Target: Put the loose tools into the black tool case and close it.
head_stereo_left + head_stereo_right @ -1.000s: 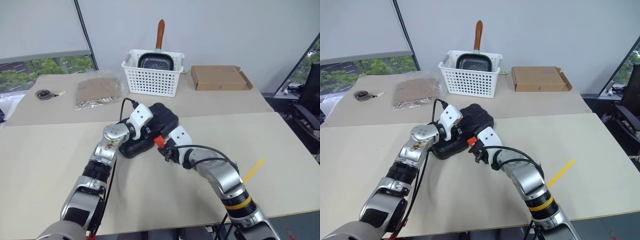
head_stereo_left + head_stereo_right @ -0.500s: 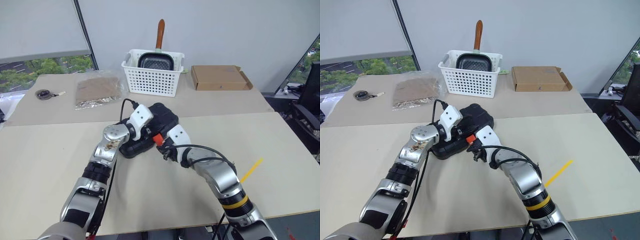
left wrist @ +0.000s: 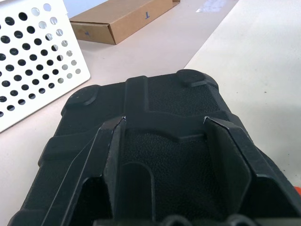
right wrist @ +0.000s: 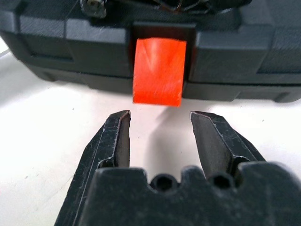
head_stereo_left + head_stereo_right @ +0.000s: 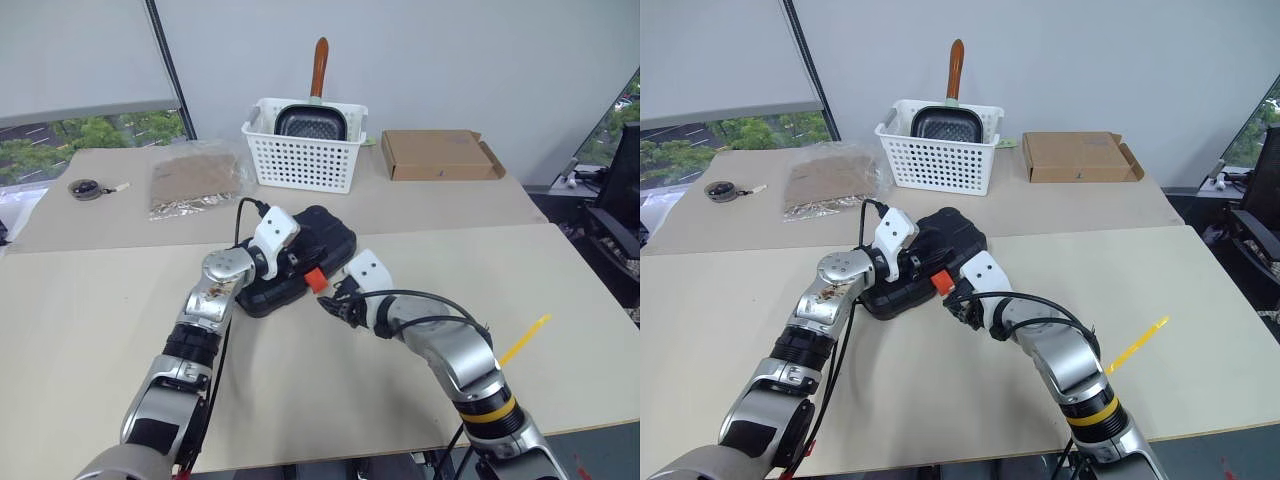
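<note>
1. Centrally, the right gripper [image 4: 160, 125] has its fingers [image 4: 117, 136] spread apart and holding nothing, aimed at the orange latch [image 4: 159, 70], which lies just beyond the fingertips with bare worktop [image 4: 42, 155] between.
2. Left gripper [image 3: 164, 125]: fingers [image 3: 110, 146] set wide over the lid of the black tool case [image 5: 300, 262], apparently steadying or pressing it; actual contact cannot be told.
3. Black tool case: lid down, lying flat near the seam between two worktop panels, between both grippers. The latch hangs out from the front edge and appears not yet snapped home.
4. Progress, as judged: no loose tools lie on the worktop, so loading appears done and the lid is shut; fastening the latch seems to be the remaining step. The contents of the case are hidden.
5. White basket [image 5: 300, 155]: well behind the case, holding a dark square pan [image 5: 311, 123] with a brown handle [image 5: 320, 65] standing upward.
6. Cardboard box [image 5: 440, 155]: flat and closed, beside the basket; its contents are hidden.
7. Clear bag of brown material [image 5: 195, 180] and a small dark disc with a tag [image 5: 88, 188]: on the far worktop.
</note>
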`<state>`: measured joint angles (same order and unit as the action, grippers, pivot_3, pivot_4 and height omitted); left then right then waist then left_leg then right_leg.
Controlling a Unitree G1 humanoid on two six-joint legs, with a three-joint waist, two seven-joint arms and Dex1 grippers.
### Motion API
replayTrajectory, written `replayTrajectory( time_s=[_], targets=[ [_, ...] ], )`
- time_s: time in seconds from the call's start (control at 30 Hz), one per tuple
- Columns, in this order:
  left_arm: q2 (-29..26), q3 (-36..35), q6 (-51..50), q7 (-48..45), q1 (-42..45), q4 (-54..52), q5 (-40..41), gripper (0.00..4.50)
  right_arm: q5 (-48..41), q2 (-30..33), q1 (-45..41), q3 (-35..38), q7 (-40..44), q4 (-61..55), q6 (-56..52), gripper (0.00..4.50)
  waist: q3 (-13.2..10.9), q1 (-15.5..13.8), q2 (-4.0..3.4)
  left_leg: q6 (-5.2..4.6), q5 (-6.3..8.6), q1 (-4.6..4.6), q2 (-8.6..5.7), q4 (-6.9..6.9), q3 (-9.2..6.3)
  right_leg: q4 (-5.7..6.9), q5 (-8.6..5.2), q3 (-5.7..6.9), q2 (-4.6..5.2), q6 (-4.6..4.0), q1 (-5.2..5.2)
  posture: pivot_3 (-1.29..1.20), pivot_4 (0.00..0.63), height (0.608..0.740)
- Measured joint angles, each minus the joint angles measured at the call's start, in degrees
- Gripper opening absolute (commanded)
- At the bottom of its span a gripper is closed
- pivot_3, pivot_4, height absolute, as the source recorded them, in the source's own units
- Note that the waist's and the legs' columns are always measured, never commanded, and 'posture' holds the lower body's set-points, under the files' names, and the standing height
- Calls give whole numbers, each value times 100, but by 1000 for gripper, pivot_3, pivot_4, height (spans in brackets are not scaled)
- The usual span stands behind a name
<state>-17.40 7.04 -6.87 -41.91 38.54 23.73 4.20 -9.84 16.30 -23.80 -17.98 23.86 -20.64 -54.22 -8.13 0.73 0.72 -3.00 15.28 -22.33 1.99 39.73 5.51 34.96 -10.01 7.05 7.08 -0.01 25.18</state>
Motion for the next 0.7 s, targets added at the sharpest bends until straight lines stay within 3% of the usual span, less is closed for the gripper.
replayTrajectory(
  time_s=[0.17,0.7],
  targets=[
    [0,-34,-71,24,32,44,44,2844,-5,-45,-10,38,-44,20,4,45,0,2,0,6,3,0,0,0,1,-1,0,0,0,0,0,0,150,700],
    [0,-139,-102,125,-4,79,54,2844,69,-421,-404,7,-32,925,388,45,0,32,0,6,3,1,7,-6,4,0,-1,0,-3,0,7,0,150,700]
  ],
)
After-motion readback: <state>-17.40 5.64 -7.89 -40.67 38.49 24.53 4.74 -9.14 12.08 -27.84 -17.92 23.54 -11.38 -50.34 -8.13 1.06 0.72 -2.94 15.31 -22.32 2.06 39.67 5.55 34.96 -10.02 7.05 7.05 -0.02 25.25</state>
